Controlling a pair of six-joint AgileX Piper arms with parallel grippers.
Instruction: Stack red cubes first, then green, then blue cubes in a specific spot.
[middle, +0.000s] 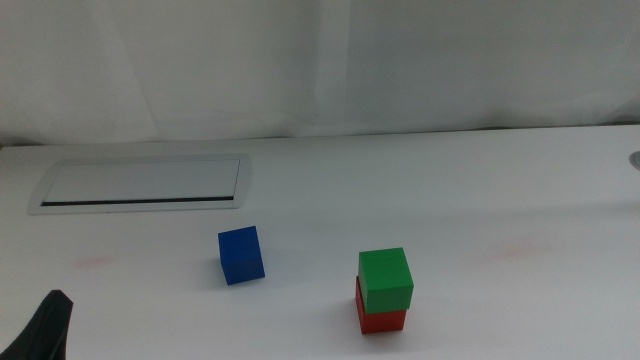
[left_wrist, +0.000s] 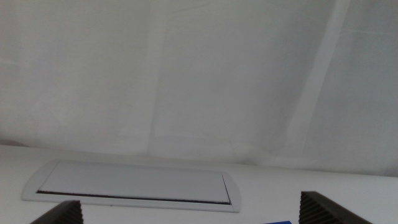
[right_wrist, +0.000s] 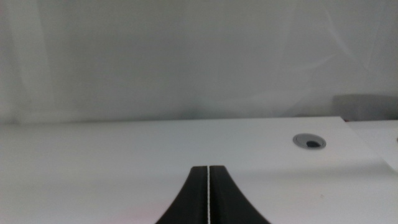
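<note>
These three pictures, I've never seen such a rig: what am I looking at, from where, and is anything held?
Two robot arms work at a white table. The middle view looks down over it: a small matte green cube sits on a matching red cube, a deep-blue cube stands apart, beyond it a grey-framed rectangular panel. The other pictures come from cameras on the wrists. The left gripper, jaws wide open, waits at the middle view's lower left corner. The right gripper, jaws closed together, is outside that view. Neither holds anything.

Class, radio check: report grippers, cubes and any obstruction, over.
Left gripper open, raised at table's left; right gripper shut, waiting. Green cube sits on red cube; blue cube alone, left of stack. Nothing between them.
</note>
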